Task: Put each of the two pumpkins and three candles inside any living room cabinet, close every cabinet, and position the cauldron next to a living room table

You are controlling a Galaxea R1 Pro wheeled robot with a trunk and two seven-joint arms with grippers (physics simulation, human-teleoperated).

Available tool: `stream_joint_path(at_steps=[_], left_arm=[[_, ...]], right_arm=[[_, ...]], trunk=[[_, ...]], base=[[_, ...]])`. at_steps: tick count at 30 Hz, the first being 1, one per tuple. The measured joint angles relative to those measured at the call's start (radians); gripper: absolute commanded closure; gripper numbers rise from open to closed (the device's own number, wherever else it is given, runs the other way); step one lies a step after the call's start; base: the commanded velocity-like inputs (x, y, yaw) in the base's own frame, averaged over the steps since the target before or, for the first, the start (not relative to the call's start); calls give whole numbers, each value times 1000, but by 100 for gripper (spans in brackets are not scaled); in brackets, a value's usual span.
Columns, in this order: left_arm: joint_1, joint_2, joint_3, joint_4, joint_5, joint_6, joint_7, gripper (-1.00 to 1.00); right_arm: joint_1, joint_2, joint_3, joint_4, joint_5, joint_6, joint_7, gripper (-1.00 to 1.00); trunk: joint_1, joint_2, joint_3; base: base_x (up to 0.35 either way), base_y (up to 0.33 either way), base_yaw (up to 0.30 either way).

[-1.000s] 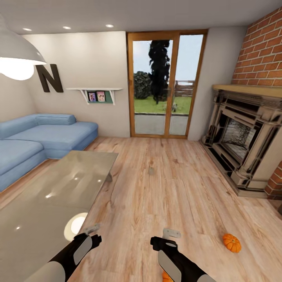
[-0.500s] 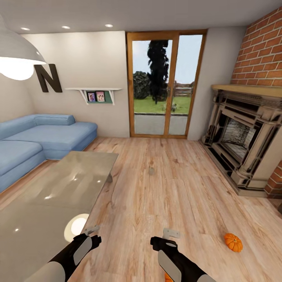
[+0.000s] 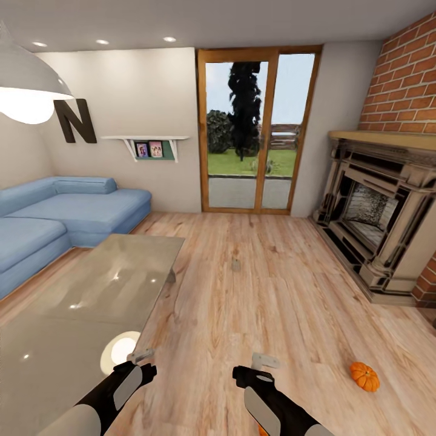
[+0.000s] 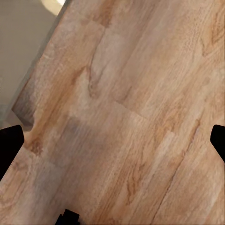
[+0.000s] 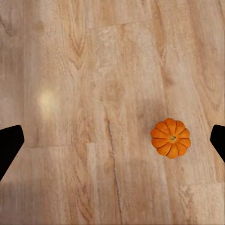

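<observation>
One orange pumpkin point(image 3: 364, 376) lies on the plank floor at the lower right, right of my right gripper point(image 3: 264, 361). An orange sliver of a second pumpkin point(image 3: 261, 431) peeks out by my right forearm at the bottom edge. In the right wrist view a ribbed pumpkin point(image 5: 171, 138) sits on the floor between the spread fingertips point(image 5: 10, 144), nearer one of them, and the right gripper point(image 5: 112, 143) is open. My left gripper point(image 3: 140, 356) hangs beside the table point(image 3: 91, 284); the left gripper point(image 4: 112, 145) is open over bare floor. A small pale stub point(image 3: 235, 264) stands mid-floor, too small to identify. Cabinet and cauldron are out of view.
A blue corner sofa point(image 3: 66, 212) fills the left side behind the table. The ornate fireplace point(image 3: 378, 212) and brick chimney point(image 3: 402, 85) line the right wall. Glazed wooden doors point(image 3: 257, 130) stand at the far end. A lamp shade point(image 3: 27, 85) hangs at the upper left.
The whole view has shifted a little, so the camera moved: the right pumpkin sits slightly farther right and the one under my right arm has slipped lower. Both arms keep their pose.
</observation>
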Motion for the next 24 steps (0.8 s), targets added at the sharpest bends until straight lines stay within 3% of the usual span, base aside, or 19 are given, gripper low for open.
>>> stream_joint_path(at_steps=[24], left_arm=[[0, -1, -1, 0, 1, 0, 0, -100]], right_arm=[[0, 0, -1, 0, 0, 0, 0, -100]], trunk=[[0, 0, 0]], base=[[54, 80, -51]])
